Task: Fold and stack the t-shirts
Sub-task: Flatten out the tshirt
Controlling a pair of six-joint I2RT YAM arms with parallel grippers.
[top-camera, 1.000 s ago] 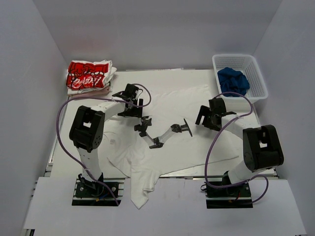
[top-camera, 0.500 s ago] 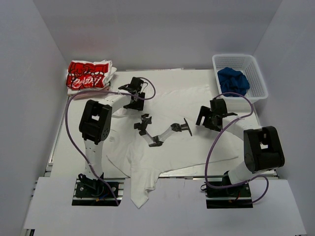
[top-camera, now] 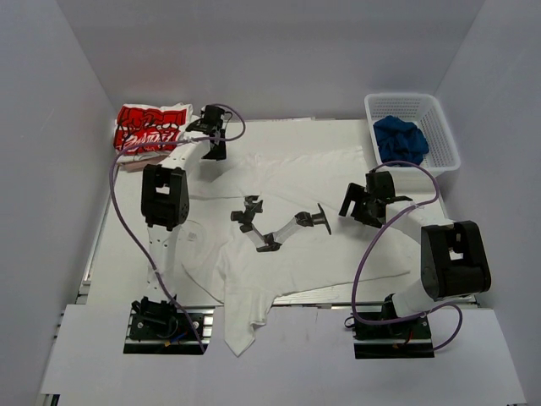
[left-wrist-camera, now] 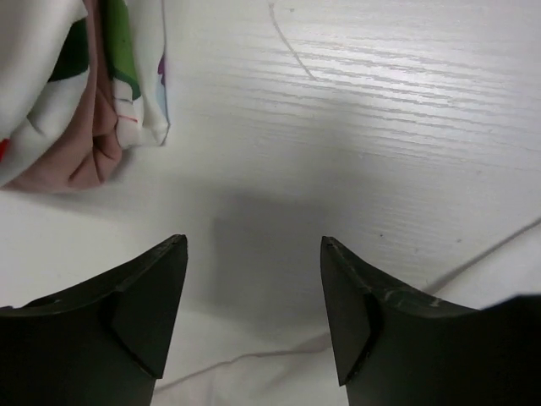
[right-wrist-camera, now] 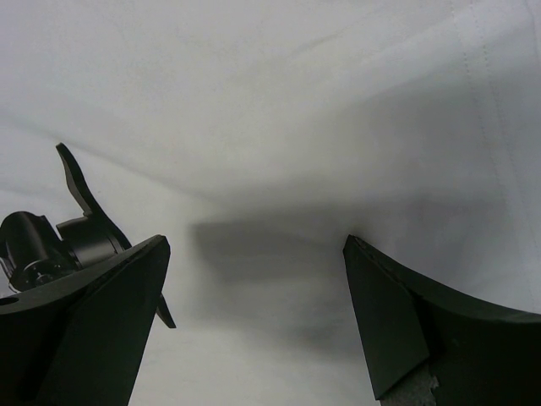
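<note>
- In the top view, the plain white shirt point(top-camera: 296, 241) lay spread open and wrinkled on the table point(top-camera: 287, 134), not folded. One part of it hung over the near edge between the two arm bases.
- A small jointed black and white bracket point(top-camera: 279, 227) lay on the middle of this shirt.
- The right gripper point(top-camera: 348, 205) hung over the right part of the shirt, near one end of the bracket. Only its wrist camera showed that the fingers point(right-wrist-camera: 397, 321) were spread wide with nothing between them. It showed white cloth below and a black piece of the bracket at the left.
- The left gripper point(top-camera: 214, 155) was far out, near the back left corner. Its wrist camera showed the fingers point(left-wrist-camera: 139, 296) apart and holding nothing, over bare table, with an edge of the white shirt below.
- The printed shirt point(top-camera: 150, 131) lay folded in the back left corner, on top of a small pile. The left wrist view showed a pink fold point(left-wrist-camera: 80, 148) and green print in that pile.
- A white plastic basket point(top-camera: 445, 135) stood in the back right corner, and a crumpled blue cloth point(top-camera: 400, 139) lay inside it.
</note>
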